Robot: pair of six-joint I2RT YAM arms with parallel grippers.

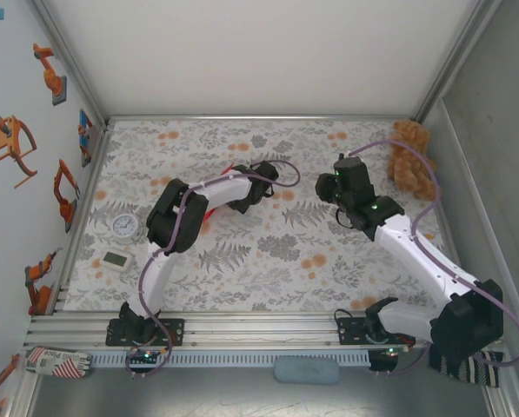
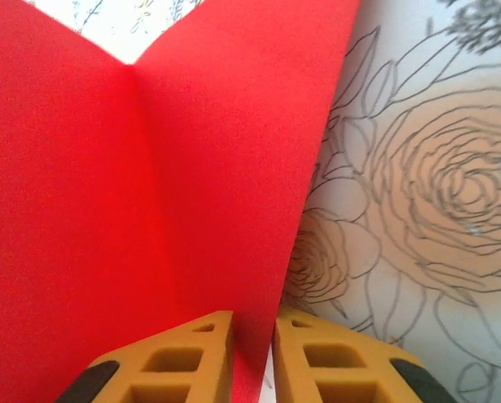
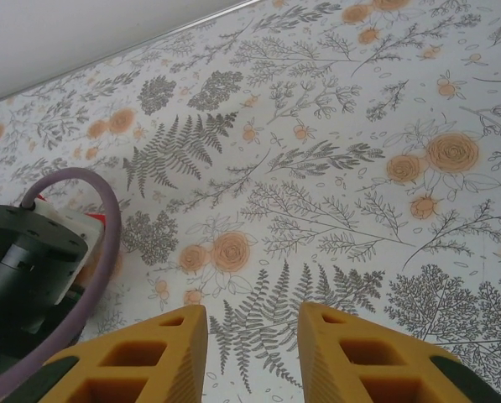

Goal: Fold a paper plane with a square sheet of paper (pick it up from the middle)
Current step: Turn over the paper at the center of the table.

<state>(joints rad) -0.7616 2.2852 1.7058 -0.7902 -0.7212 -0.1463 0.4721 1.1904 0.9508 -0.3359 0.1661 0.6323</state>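
The red square sheet of paper stands folded, with a centre crease running up it and a notch at its top edge. Its lower edge passes between the yellow fingers of my left gripper. The jaws stand slightly apart; the paper lies against the left finger and a thin gap shows beside the right one. From above, slivers of the red sheet peek out under my left arm, whose gripper sits mid-table. My right gripper hovers open to the right of it, and between its fingers there is just tablecloth.
A brown teddy bear sits at the back right corner. A round clock and a small white device lie at the left. My left arm with its purple cable fills the left edge of the right wrist view.
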